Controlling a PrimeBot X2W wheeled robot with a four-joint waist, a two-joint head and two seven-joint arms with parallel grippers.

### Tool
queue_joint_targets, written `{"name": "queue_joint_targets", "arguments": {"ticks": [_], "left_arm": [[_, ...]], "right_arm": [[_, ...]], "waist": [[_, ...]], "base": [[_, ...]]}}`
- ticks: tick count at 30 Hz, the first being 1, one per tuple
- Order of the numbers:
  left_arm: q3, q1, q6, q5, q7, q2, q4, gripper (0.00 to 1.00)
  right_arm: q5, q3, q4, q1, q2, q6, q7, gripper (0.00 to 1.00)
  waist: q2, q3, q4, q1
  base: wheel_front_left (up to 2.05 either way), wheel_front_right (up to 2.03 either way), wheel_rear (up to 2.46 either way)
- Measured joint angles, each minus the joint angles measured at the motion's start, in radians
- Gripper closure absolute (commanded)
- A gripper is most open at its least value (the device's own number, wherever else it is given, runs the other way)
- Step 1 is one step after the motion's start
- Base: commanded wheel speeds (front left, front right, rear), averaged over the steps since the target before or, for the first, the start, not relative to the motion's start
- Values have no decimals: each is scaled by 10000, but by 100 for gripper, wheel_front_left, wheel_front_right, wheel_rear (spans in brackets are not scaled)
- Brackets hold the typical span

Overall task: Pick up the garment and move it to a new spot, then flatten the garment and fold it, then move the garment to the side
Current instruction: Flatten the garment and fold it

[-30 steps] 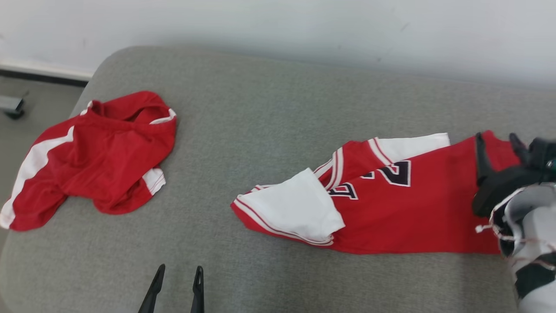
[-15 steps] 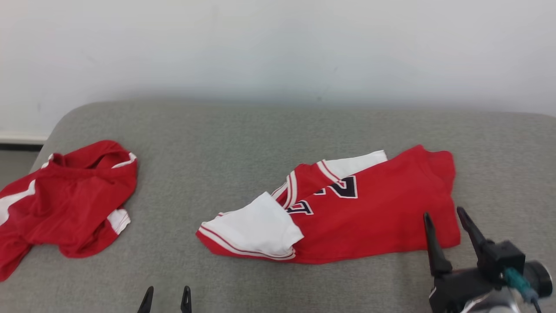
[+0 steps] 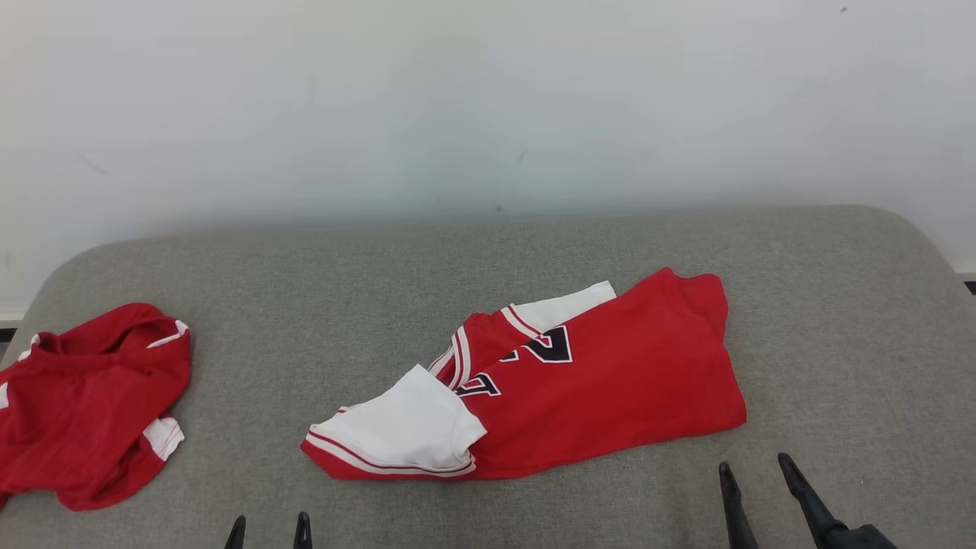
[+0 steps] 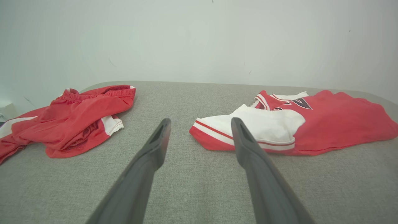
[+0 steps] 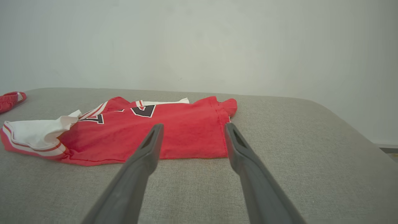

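- The red jersey [image 3: 610, 389] is lying on the grey worktop [image 3: 396, 267], a little right of centre. It is doubled over on itself, so one white sleeve [image 3: 404, 427] is resting on top at its left end and the dark number is peeking out from under a fold.
- The left jaws are standing spread wide and gripping nothing. They are hovering near the front edge and pointing at the bare cloth between the two garments.
- The right jaws are also standing spread and empty. They are hanging just short of the jersey's right hem, which looks like the easiest edge to pinch.
- A second red garment [image 3: 84, 404] is lying crumpled at the far left edge, well apart from the jersey.
- I am taking the jersey as the task's garment, since the right jaws are aiming at it.
- The jersey's far right corner [image 3: 698, 297] is bunching — so the fold is looking rough, and more flattening is probably needed before it goes aside.
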Motion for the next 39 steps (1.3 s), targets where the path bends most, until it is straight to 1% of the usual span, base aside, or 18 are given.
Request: {"name": "queue_joint_targets", "arguments": {"ticks": [7,10,12,13,16,19,24,28,34,39], "left_arm": [[188,-131,8,-207,0,0,389,0],[303,-281,77,-286,0,2,662,0],[376,-720,40,-288,0,23,1258,0],[376,-720,40,-288,0,23,1258,0],[293,-1592,-127,-288,132,163,2127,0],[219,-2748,-259,-295,725,359,2911,0],[73,-4637,-520,-625,2228,472,4226,0],[-38,-6044,-600,-667,3290,750,5150,0],[-600,-7189,-807,-619,4713,1043,6015,0],[-886,-7651,-859,-623,5544,1256,6332,0]], "right_arm": [[38,150,-52,147,121,0,82,0],[67,219,-96,96,142,0,96,0],[113,201,-127,50,165,0,186,0],[113,201,-127,50,165,0,186,0],[173,146,-146,48,167,0,265,0],[180,240,-184,28,174,0,347,0],[228,408,-330,-118,182,0,456,0],[270,629,-449,-355,127,0,537,0],[349,604,-516,-536,40,0,533,0],[418,598,-491,-666,23,0,510,0]], "waist": [[0,-85,-281,0],[0,-76,-357,1],[0,-10,-482,1],[0,-10,-482,1],[0,115,-582,1],[1,248,-720,2],[1,535,-1038,2],[1,896,-1328,3],[2,1451,-1897,4],[3,1829,-2314,4]], "base": [[0,0,0],[0,0,0],[0,0,0],[0,0,0],[0,0,0],[0,0,0],[0,0,0],[0,0,0],[0,0,0],[0,0,0]]}}
